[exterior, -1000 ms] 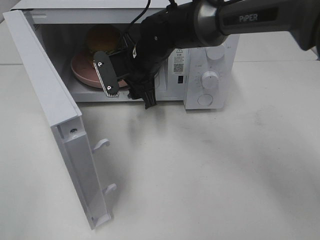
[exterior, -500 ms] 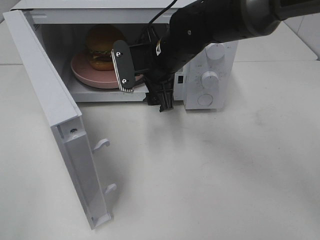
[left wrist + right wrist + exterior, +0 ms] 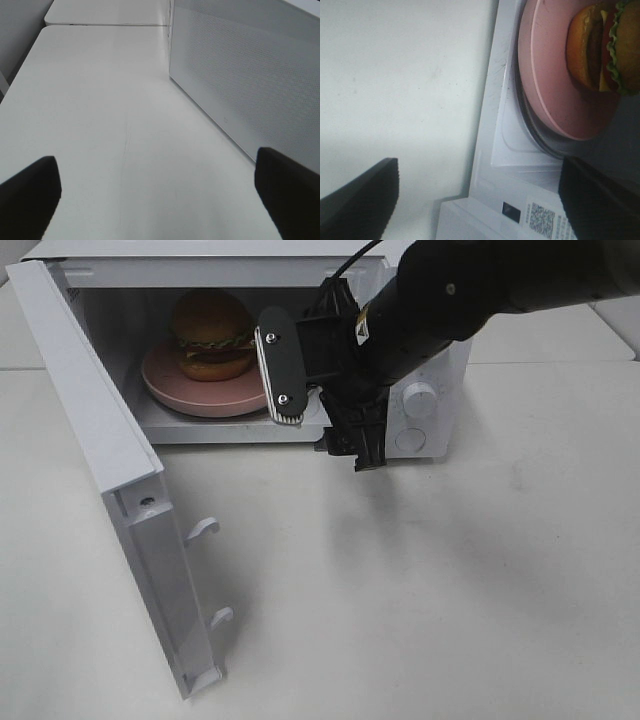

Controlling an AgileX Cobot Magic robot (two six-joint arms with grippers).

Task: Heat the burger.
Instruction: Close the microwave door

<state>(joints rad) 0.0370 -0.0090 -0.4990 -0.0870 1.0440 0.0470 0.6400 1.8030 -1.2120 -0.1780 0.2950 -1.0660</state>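
Burger (image 3: 213,335) now rests inside the microwave (image 3: 180,272). Right gripper (image 3: 318,408) has withdrawn, jaws spread, empty; door (image 3: 80,410) remains open.

The right part of the microwave's (image 3: 200,273) opening and much of its control panel (image 3: 437,430) are covered by the right arm (image 3: 470,290), and the pink plate's (image 3: 190,395) right rim is hidden behind a finger of the right gripper (image 3: 325,440). In the right wrist view the burger (image 3: 592,50) is cut off by the picture's edge, and the label's (image 3: 540,220) print is too small to be read. Of the left gripper (image 3: 160,200) only two dark, blurred fingertips (image 3: 30,195) are shown.
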